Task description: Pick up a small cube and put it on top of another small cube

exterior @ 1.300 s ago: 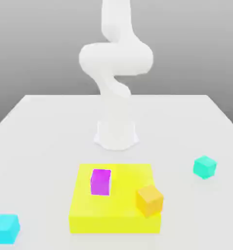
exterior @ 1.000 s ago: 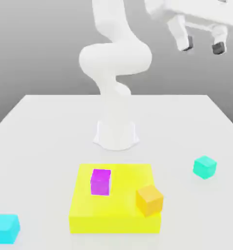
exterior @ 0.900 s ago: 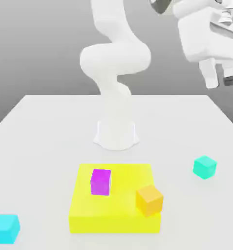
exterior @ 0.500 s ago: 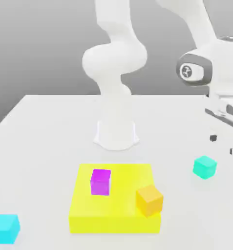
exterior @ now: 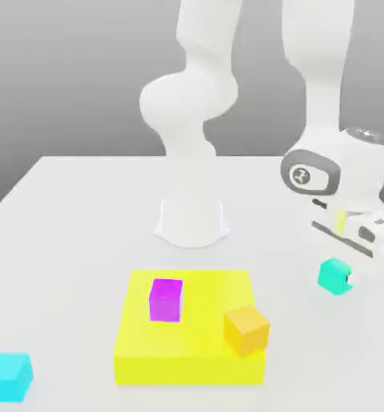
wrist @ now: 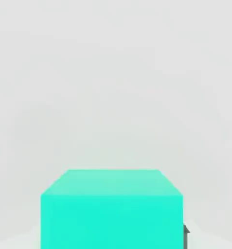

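Note:
The small cube (exterior: 332,273), greenish teal, rests on the white table at the exterior view's right. My gripper (exterior: 338,278) has come down over it, and a dark fingertip (exterior: 350,282) shows against its right side. The hand view has the same teal cube (wrist: 111,209) close up, with a dark fingertip (wrist: 186,232) touching its edge, but the jaws are not yet shut on it. Another small cube (exterior: 8,376), sky-blue cyan, sits far off at the front left corner of the table.
A flat yellow block (exterior: 191,350) lies at the front middle, carrying a magenta cube (exterior: 166,299) and an orange cube (exterior: 245,328) at its right edge. The arm's white base (exterior: 192,217) stands behind it. Bare table lies between the yellow block and each small cube.
The hand came down from high up at the right to the teal cube. Its fingers, open on the way down, have not yet shut on the cube.

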`<act>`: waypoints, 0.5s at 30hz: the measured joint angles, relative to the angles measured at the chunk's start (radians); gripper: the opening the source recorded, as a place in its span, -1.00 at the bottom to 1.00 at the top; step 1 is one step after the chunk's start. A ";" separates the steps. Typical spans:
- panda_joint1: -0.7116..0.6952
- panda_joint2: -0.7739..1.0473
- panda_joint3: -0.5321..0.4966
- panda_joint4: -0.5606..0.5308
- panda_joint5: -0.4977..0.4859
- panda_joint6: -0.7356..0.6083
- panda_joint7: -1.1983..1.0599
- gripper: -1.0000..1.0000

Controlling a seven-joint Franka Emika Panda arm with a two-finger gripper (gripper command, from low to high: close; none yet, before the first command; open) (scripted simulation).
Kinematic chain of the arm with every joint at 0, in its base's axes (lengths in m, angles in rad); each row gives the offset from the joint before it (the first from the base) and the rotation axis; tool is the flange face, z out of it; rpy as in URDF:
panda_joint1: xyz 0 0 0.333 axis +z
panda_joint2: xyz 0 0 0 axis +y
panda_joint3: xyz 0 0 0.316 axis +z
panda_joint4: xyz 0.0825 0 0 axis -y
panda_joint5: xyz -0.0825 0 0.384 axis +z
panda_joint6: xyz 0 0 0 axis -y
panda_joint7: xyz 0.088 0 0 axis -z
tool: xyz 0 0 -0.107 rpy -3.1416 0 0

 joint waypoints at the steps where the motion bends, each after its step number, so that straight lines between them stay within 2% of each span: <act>1: -0.010 -0.023 0.011 -0.004 0.007 -0.019 -0.006 -1.00; 7: -0.034 -0.226 0.067 -0.040 0.123 -0.184 -0.090 -1.00; 10: -0.082 -0.245 0.018 0.033 0.217 -0.238 -0.123 -1.00; 15: -0.340 -0.202 -0.099 0.207 0.359 -0.328 -0.185 -1.00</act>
